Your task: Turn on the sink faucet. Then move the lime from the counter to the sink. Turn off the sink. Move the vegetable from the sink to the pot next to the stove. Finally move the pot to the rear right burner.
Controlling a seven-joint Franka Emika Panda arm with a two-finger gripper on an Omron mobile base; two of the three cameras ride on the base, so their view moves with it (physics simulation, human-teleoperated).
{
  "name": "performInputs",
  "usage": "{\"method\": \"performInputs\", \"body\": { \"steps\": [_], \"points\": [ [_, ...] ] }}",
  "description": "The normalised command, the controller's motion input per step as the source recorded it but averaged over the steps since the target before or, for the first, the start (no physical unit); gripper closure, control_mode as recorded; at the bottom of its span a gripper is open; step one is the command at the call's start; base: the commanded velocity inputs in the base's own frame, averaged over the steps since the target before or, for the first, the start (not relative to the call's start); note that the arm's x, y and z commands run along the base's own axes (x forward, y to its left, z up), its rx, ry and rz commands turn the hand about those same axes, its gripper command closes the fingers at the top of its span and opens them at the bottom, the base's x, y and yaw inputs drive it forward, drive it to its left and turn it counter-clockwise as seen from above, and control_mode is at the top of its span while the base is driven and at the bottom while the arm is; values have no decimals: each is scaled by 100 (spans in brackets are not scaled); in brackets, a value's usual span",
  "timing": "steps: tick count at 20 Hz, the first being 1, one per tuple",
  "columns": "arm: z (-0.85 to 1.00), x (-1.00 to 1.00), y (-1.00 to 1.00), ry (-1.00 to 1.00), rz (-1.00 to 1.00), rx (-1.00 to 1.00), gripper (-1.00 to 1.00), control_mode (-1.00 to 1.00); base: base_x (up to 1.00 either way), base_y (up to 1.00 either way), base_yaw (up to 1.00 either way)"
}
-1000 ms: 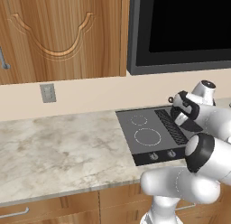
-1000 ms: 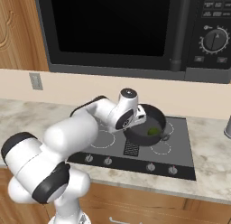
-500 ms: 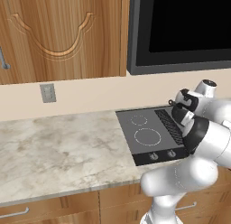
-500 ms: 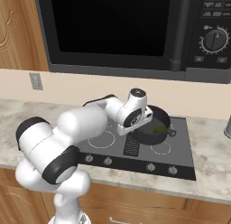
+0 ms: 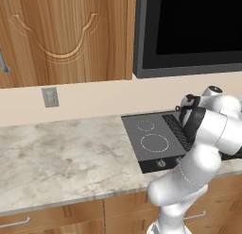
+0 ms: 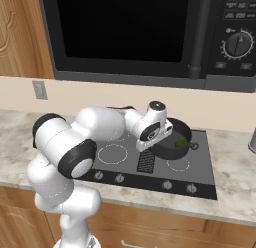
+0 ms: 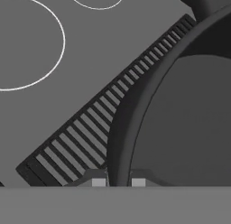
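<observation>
The black pot (image 6: 172, 144) stands at the rear right of the black stove (image 6: 125, 159), and the small green lime (image 6: 181, 142) lies inside it. My gripper (image 6: 157, 143) reaches down onto the pot's left rim and is shut on it. In the hand view the two fingertips (image 7: 98, 180) straddle the pot's rim (image 7: 124, 128), one inside and one outside, beside the stove's slotted vent (image 7: 85, 133). Whether the pot rests on the glass or hangs just above it I cannot tell. The marbled counter (image 5: 61, 162) stretches left of the stove (image 5: 153, 141).
A black microwave (image 6: 150, 32) hangs low over the stove. A row of knobs (image 6: 145, 182) runs along the stove's front edge. A grey object (image 6: 252, 139) stands at the right edge of the counter. Wooden cabinets (image 5: 61, 35) and a wall outlet (image 5: 50, 96) are at the left.
The gripper has carried the pot, lime inside, a little to the right across the stove's back. The arm's elbow has swung up and inward.
</observation>
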Motion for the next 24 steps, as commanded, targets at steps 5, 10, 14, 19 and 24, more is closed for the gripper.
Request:
{"method": "performInputs", "body": {
  "steps": [5, 10, 14, 19, 24],
  "points": [
    [-18, 55, -10, 3, 1, -2, 100, -100, 0, 0, 0],
    [-8, 50, -16, 1, 2, 0, 100, -100, 0, 0, 0],
    [0, 42, -22, 1, 1, 0, 100, -100, 0, 0, 0],
    [-5, 44, -17, 6, 0, 0, 100, -100, 0, 0, 0],
    [-15, 38, -19, 6, 0, 0, 100, -100, 0, 0, 0]
  ]
}}
